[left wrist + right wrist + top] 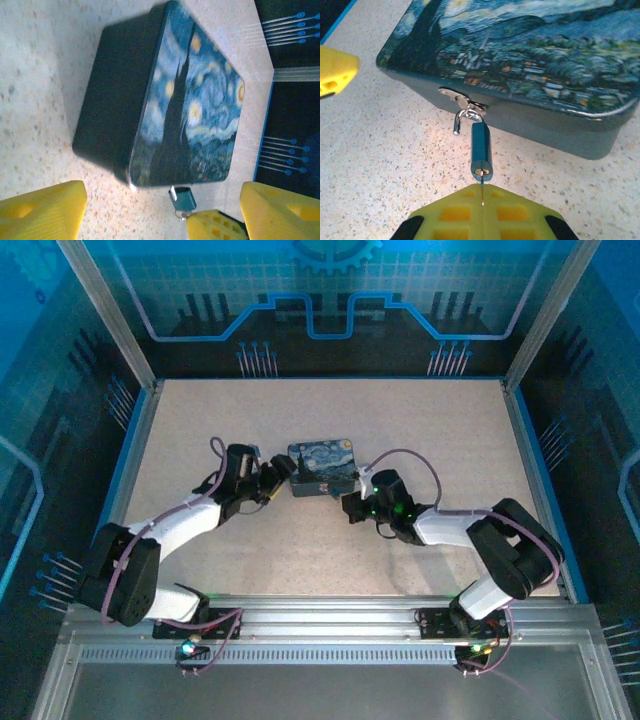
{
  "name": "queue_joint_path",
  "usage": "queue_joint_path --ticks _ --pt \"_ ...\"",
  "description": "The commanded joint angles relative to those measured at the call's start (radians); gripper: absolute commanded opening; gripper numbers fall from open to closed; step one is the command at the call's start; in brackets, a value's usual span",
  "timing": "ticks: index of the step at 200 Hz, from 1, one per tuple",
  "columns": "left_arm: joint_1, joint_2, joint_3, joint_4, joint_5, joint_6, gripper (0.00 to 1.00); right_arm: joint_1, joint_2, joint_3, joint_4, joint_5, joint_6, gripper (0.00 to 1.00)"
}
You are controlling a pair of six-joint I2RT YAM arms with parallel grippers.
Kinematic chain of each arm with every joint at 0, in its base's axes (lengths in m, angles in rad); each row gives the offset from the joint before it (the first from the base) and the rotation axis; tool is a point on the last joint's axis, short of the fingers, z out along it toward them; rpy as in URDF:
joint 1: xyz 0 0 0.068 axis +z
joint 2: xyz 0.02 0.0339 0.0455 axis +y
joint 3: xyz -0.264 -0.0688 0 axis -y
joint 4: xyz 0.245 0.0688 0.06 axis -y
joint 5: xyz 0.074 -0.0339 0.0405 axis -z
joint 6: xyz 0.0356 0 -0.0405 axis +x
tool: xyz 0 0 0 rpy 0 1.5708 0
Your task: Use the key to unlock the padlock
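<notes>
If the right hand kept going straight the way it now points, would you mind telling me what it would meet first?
Most likely the padlock: its keyhole end faces the right hand and hangs from the hasp of the tin, with a thin sliver, perhaps the key, bridging the gap. Depth is hard to judge.

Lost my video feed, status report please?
Left gripper open, right one shut, flanking the tin. Padlock hangs on tin's hasp, shackle sprung open. Nothing in the way.

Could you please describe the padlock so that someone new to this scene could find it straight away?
Find the dark-blue starry-night tin at mid-table. On its front wall sits a small metal hasp, and the padlock hangs there. It is a tiny bluish-grey block with a silvery shackle, which looks sprung open, far smaller than the tin.
</notes>
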Motion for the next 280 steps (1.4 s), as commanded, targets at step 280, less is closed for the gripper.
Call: queue_joint_path --ticks 280 --pt "0.043 0.265 0.106 -0.197 0.053 0.299 0.89 -0.143 -0.029 -0.059 -0.141 -0.274 0.2 0.4"
